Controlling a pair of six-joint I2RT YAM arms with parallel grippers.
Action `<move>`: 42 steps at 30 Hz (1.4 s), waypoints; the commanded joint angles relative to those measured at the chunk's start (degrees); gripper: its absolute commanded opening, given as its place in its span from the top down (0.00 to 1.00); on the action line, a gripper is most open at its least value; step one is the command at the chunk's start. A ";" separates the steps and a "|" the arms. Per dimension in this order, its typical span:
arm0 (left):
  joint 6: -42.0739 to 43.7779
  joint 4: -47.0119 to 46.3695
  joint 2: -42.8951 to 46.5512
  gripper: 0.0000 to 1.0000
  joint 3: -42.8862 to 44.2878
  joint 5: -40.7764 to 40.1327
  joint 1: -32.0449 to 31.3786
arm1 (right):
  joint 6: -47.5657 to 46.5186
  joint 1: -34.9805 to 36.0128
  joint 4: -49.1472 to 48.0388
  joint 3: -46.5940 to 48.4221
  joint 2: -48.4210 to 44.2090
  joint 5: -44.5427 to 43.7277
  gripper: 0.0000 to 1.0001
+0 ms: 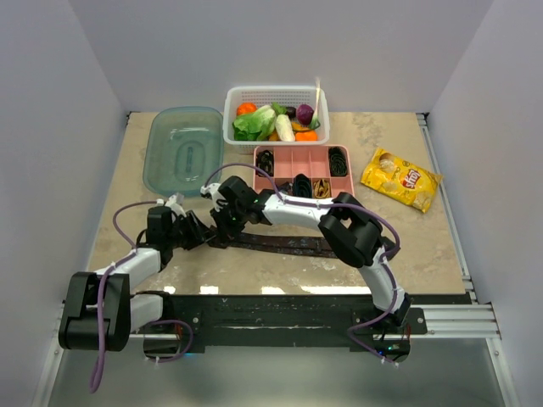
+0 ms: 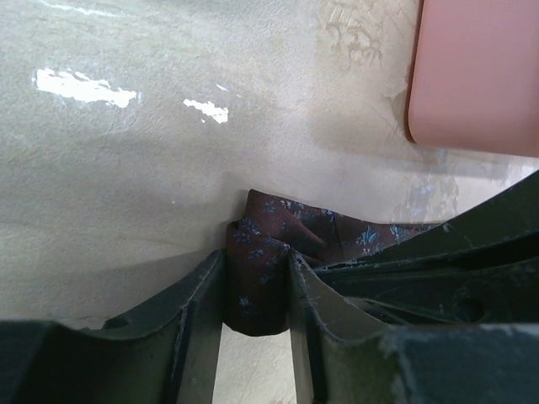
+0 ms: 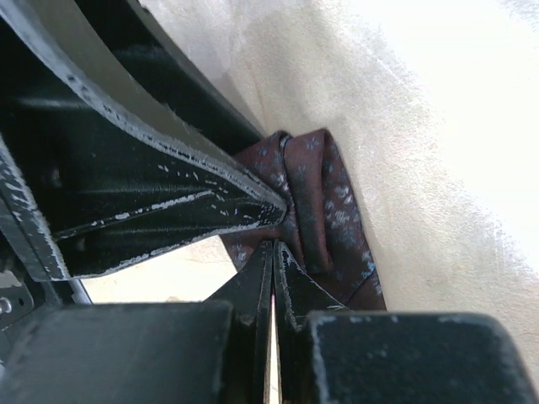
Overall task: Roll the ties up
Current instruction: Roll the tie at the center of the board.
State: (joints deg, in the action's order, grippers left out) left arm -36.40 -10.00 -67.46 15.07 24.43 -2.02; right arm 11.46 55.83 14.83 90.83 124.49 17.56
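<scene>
A dark maroon tie (image 1: 288, 246) with small blue flowers lies stretched across the table in front of the arms. Its left end is folded over into a small bunch (image 2: 337, 231). My left gripper (image 2: 257, 261) is closing on that bunch, with fabric filling the gap between its fingers (image 2: 202, 303). My right gripper (image 3: 275, 244) reaches in from the right, shut, its tips pressed into the folded tie (image 3: 328, 210). No fabric shows between its fingers. From above, both grippers (image 1: 206, 235) (image 1: 222, 231) meet at the tie's left end.
A pink compartment tray (image 1: 293, 165) behind the arms holds black coiled ties (image 1: 338, 158) and a gold one (image 1: 322, 188). A white basket (image 1: 276, 93) of vegetables and a clear lid (image 1: 182, 148) stand at the back. A yellow chip bag (image 1: 400, 178) lies right.
</scene>
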 commanded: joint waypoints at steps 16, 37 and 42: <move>-0.60 0.32 3.04 1.00 1.19 -0.26 -0.44 | -0.83 -0.37 3.01 2.78 -4.07 -2.97 1.00; -1.22 3.58 2.95 0.80 1.80 0.10 -0.44 | -9.88 1.99 0.82 -6.72 -13.04 -12.72 0.01; -1.13 3.67 2.69 0.62 1.98 1.06 -0.44 | -10.67 4.37 0.72 -3.91 -9.10 -15.28 0.01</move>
State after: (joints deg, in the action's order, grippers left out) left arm -38.26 -6.28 -64.82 14.81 24.29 -2.07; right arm 3.18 58.26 16.69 84.58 112.73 5.17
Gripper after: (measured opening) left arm 0.308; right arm 0.986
